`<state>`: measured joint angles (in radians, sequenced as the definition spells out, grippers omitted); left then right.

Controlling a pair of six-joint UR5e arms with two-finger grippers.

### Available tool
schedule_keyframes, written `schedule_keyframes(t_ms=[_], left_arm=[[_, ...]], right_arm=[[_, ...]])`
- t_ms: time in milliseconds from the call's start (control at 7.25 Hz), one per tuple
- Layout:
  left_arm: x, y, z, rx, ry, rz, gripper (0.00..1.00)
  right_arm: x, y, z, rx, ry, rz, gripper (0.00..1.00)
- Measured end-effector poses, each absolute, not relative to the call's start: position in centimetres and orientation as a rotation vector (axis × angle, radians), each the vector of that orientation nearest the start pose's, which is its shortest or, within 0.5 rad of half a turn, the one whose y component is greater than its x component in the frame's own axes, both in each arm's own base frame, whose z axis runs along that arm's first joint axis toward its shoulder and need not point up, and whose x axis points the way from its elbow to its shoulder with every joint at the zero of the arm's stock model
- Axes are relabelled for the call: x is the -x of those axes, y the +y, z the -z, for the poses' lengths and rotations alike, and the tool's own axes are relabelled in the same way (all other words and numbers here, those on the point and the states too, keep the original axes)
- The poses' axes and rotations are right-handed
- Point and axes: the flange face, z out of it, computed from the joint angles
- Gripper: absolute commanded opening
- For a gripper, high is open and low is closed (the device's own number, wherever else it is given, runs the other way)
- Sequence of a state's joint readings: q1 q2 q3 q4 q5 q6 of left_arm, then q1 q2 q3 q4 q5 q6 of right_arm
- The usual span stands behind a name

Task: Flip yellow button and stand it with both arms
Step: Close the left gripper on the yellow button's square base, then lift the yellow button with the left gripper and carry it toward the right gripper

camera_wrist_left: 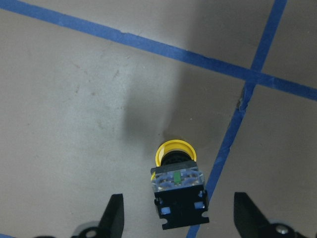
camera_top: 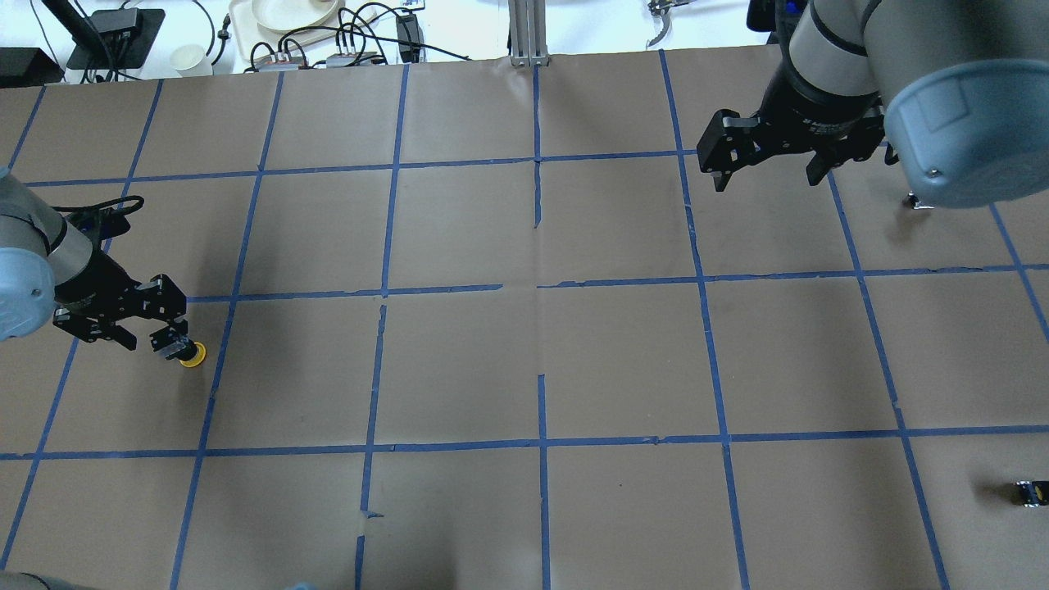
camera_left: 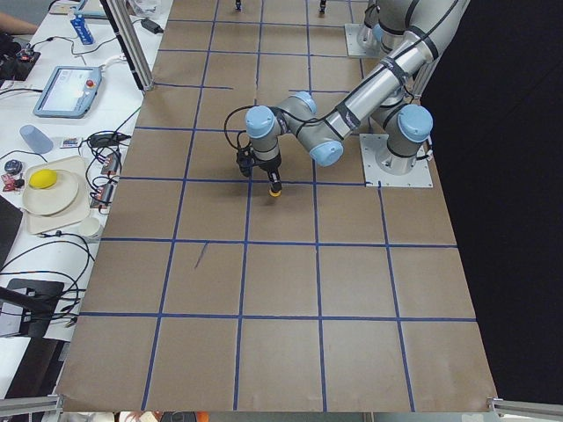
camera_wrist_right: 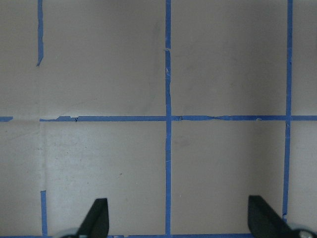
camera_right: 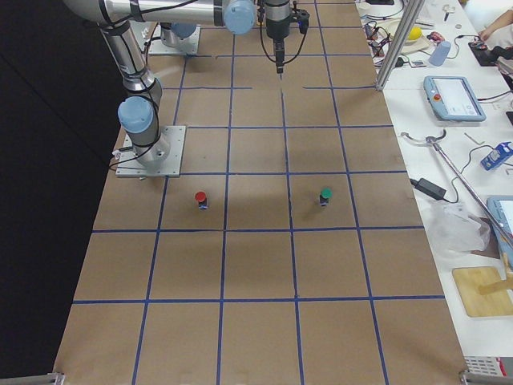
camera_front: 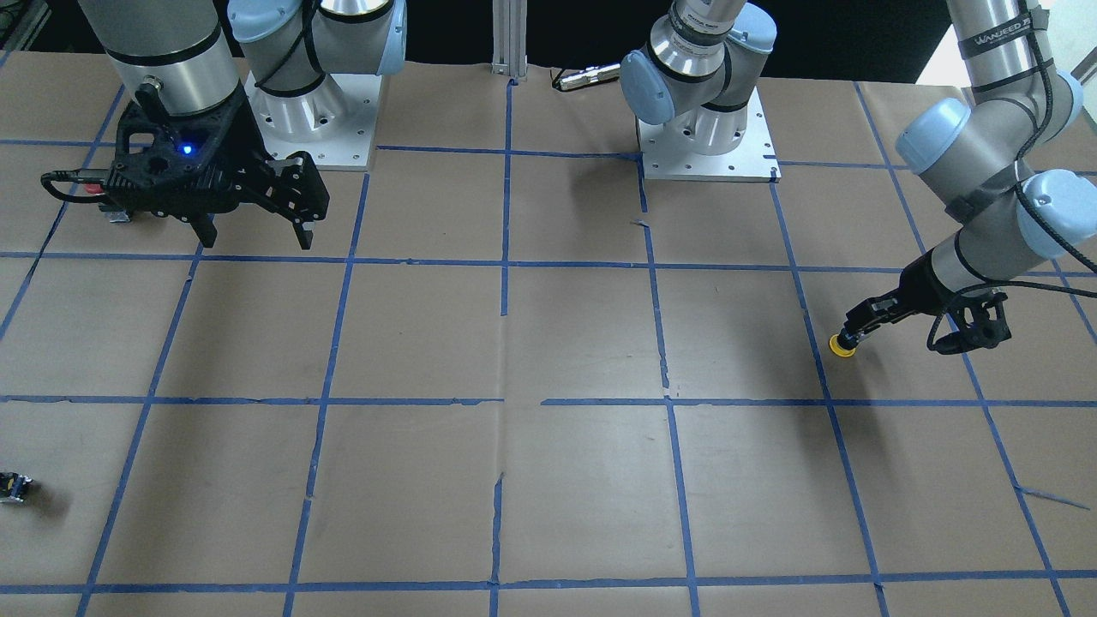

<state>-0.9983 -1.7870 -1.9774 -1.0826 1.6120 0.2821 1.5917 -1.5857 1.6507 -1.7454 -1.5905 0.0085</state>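
Note:
The yellow button rests on the brown paper with its yellow cap pointing away from the left gripper and its black and grey body towards it. It also shows in the front view and the overhead view. My left gripper is low over it, tilted. Its jaws are open on either side of the body, with gaps on both sides. My right gripper hangs open and empty above the table, far from the button. It also shows in the front view.
A red-capped button and a green-capped button stand on the paper in the right exterior view. Blue tape lines grid the paper.

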Motion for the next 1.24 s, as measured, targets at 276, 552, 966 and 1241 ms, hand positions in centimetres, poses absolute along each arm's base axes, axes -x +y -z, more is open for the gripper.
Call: schedule_keyframes(t_ms=[276, 552, 966, 1241], left_arm=[[-16.11, -48.66, -23.56, 0.45, 3.116, -0.227, 0.6], [-16.25, -48.55, -23.33, 0.448, 3.102, -0.244, 0.61], [-16.27, -48.52, -23.14, 0.453, 3.099, -0.252, 0.64], [-16.4, -48.72, -22.72, 0.455, 3.101, -0.263, 0.64]], right_arm=[[-14.2, -49.25, -47.49, 0.025, 3.154, 0.179, 1.0], [-14.17, -49.2, -47.42, 0.032, 3.157, 0.173, 1.0], [-14.25, -49.37, -47.16, 0.021, 3.15, 0.168, 1.0], [-14.28, -49.52, -46.87, 0.017, 3.147, 0.158, 1.0]])
